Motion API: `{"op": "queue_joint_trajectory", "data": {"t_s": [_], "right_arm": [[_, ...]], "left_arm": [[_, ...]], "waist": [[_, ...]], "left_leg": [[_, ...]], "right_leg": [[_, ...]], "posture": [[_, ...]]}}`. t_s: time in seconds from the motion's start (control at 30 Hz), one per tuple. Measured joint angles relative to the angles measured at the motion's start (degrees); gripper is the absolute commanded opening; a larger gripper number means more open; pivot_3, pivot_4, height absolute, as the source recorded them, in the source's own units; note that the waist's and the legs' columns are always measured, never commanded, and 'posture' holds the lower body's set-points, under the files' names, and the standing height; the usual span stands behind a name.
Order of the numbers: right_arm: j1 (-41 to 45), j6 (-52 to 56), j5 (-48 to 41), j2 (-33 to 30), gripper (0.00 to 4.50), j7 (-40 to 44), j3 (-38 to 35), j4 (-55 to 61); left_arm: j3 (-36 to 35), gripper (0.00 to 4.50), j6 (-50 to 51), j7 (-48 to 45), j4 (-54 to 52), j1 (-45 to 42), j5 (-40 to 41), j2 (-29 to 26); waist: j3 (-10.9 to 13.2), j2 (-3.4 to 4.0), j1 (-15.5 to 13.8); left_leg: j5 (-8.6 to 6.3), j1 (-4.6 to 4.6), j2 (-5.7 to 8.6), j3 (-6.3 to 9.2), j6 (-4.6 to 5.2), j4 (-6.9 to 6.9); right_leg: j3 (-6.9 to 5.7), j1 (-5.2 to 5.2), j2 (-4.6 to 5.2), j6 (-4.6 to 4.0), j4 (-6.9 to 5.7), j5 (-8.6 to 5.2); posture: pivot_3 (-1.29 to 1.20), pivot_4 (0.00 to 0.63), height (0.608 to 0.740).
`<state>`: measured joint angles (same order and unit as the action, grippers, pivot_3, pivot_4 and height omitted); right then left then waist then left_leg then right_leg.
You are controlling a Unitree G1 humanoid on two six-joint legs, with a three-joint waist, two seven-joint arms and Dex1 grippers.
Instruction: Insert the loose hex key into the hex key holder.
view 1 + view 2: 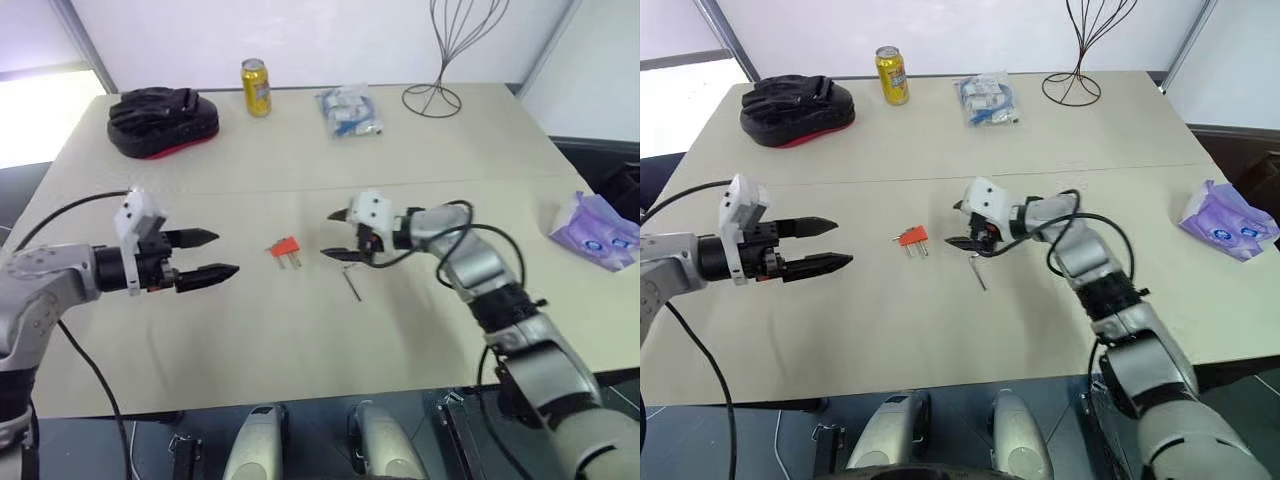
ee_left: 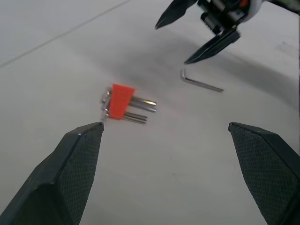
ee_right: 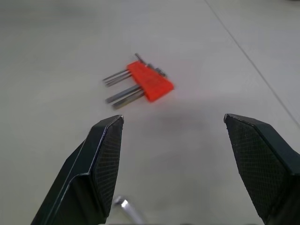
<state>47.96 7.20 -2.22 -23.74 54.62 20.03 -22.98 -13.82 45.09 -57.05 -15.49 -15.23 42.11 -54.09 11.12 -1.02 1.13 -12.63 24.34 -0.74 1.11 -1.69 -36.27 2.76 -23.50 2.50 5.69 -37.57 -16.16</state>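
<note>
I am holding both grippers open, empty: right gripper (image 1: 338,236) hovering over the key (image 1: 352,284), left gripper (image 1: 215,255) facing the holder (image 1: 285,248).

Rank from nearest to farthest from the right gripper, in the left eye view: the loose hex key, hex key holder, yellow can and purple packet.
From the right gripper:
1. Loose hex key, just below it.
2. Hex key holder, toward the left gripper.
3. Yellow can, table's far side.
4. Purple packet, table's right edge.

the hex key holder (image 1: 285,247) is lying mid-table (image 1: 300,340), the loose hex key (image 1: 351,283) sitting just to its right, the can (image 1: 256,87) and bag (image 1: 162,121) standing far behind.
</note>
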Motion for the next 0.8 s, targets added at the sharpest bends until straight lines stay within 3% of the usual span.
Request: {"op": "queue_joint_trajectory", "data": {"t_s": [0.13, 0.33, 0.8], "right_arm": [[4.4, -9.3, 4.3, 4.3, 3.57, -3.6, 0.4, -13.9], [5.7, -18.5, 8.8, 6.4, 3.57, -6.4, 0.6, -25.4], [5.4, -21.2, 10.9, 13.3, 3.57, -7.7, 0.2, -27.3]], "left_arm": [[-1.8, 4.47, 1.7, 1.1, -2.4, 2.3, 1.0, -0.3], [-4.8, 4.47, 3.4, 2.7, -5.3, 4.3, 2.4, -0.5], [-5.5, 4.47, 3.4, 4.9, -7.2, 5.7, 3.2, -0.5]], "waist": [[0.0, 0.00, 0.0], [0.0, 0.00, 0.2], [0.0, 0.00, 1.5]], "left_leg": [[0.01, 0.00, 0.00, 0.04, -0.02, 0.05], [0.04, -0.02, 0.01, 0.11, -0.07, 0.06], [0.06, -0.24, 0.00, 0.27, -0.11, 0.10]], "right_leg": [[-0.02, -0.01, 0.01, 0.00, 0.00, 0.00], [-0.02, -0.01, 0.02, 0.00, -0.04, 0.00], [0.00, 0.01, -0.02, -0.02, -0.37, -0.01]], "posture": [[0.00, 0.150, 0.740], [0.00, 0.150, 0.740], [0.00, 0.150, 0.740]]}}
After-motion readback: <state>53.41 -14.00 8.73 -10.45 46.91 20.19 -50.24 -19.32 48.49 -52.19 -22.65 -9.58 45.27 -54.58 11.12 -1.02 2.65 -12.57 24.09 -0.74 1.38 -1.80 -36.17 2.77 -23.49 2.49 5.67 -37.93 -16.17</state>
